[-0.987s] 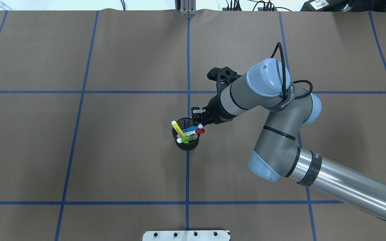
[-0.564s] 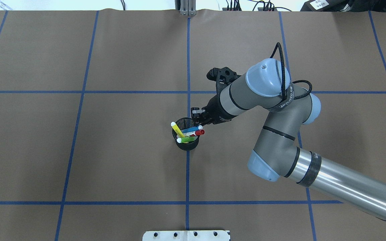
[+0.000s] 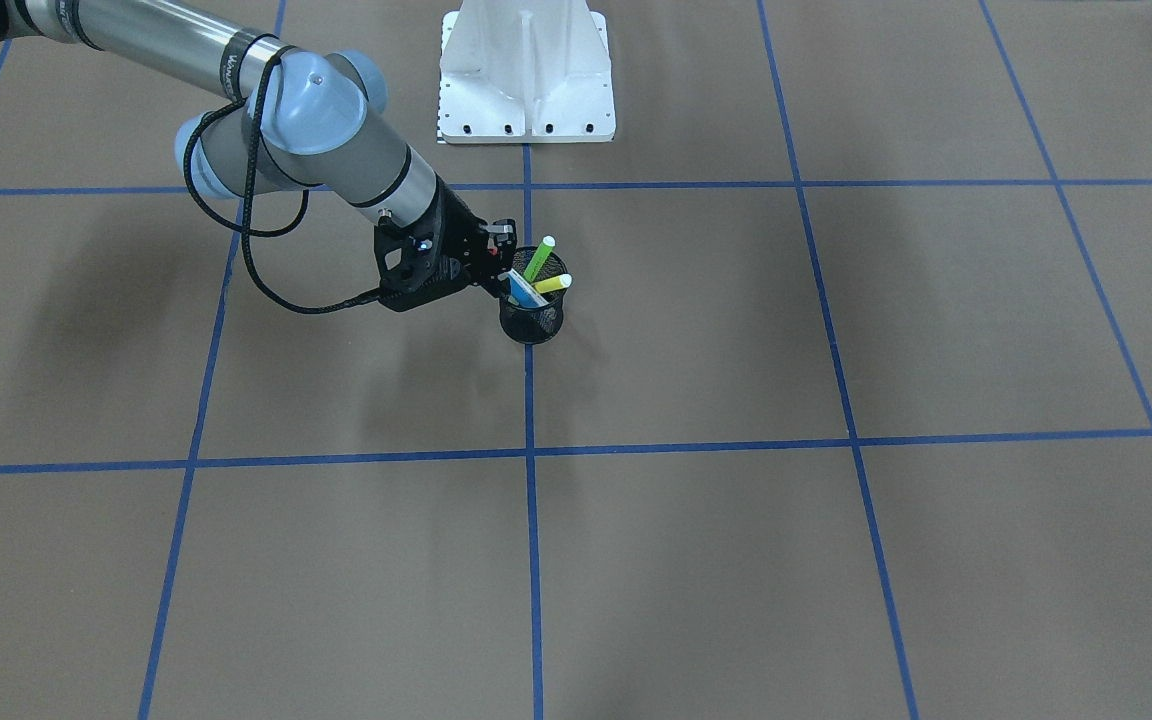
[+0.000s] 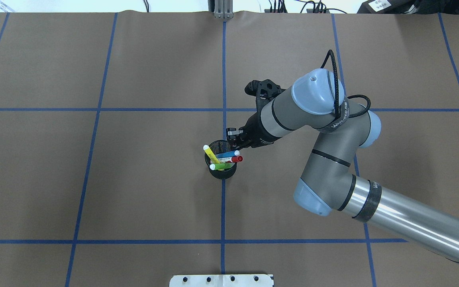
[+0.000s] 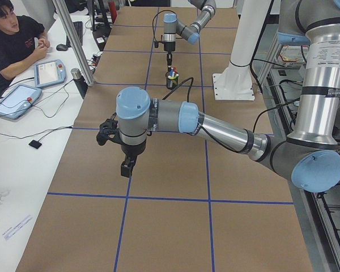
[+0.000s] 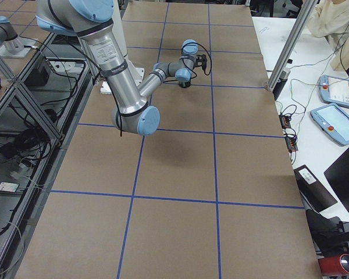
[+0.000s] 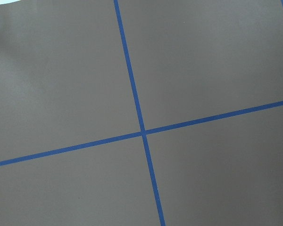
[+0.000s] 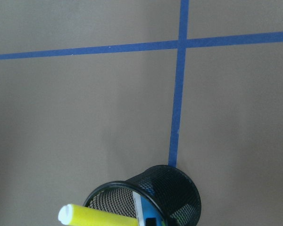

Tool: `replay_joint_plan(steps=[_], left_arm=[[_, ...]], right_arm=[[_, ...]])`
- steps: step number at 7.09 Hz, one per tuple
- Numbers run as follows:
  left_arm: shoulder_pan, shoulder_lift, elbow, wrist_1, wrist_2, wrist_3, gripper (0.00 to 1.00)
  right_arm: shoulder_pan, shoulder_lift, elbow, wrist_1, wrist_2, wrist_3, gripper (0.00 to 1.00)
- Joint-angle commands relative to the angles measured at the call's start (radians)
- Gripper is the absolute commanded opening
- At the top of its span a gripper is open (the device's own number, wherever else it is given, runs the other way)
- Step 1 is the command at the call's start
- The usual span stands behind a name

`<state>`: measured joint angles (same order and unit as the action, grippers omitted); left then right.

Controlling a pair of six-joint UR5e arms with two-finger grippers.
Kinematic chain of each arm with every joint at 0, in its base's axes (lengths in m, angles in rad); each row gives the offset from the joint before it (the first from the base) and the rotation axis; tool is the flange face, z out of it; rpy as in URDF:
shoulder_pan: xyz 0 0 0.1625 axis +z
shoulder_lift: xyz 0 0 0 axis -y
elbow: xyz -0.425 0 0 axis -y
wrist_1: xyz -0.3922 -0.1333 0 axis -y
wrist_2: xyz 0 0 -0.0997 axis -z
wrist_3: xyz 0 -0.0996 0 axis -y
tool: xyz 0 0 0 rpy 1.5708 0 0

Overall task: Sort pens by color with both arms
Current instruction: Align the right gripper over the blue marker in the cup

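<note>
At the middle of the brown paper-covered table [image 4: 134,179], where a blue tape line is running, four slim marker pens are standing together in a small black mesh cup [image 4: 222,173]. A yellow pen [image 4: 210,152] is leaning toward the table's left edge, a blue pen [image 4: 228,154] and a white pen with a red cap [image 4: 232,159] are tilting their upper ends toward the right edge, and a bright green pen [image 4: 220,165] is leaning toward the robot's edge. The black two-finger right gripper [image 4: 233,136] on the grey-silver right arm [image 4: 317,119] is hanging just beside the cup's far-right rim, so the pens are lying below it and toward the robot, with the blue and red-capped ends closest. Whether its jaws are parted or closed cannot be told from these angles. The left gripper [image 5: 126,168] is hovering well apart, toward the table's left end, its jaws likewise unreadable, making the right arm much the nearer.
</note>
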<state>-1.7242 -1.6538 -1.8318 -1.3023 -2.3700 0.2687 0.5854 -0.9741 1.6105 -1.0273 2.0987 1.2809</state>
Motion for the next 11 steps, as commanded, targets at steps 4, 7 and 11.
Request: replay_joint_plan(steps=[4, 7, 11], left_arm=[[0.000, 0.003, -0.003, 0.000, 0.000, 0.001, 0.99], [0.000, 0.003, -0.003, 0.000, 0.000, 0.001, 0.99], [0.000, 0.003, -0.003, 0.000, 0.000, 0.001, 0.99]], right_arm=[[-0.001, 0.000, 0.000, 0.000, -0.002, -0.005, 0.53], [-0.001, -0.009, 0.005, -0.002, -0.003, 0.000, 0.52], [-0.009, -0.014, 0.017, -0.004, -0.005, 0.006, 0.38]])
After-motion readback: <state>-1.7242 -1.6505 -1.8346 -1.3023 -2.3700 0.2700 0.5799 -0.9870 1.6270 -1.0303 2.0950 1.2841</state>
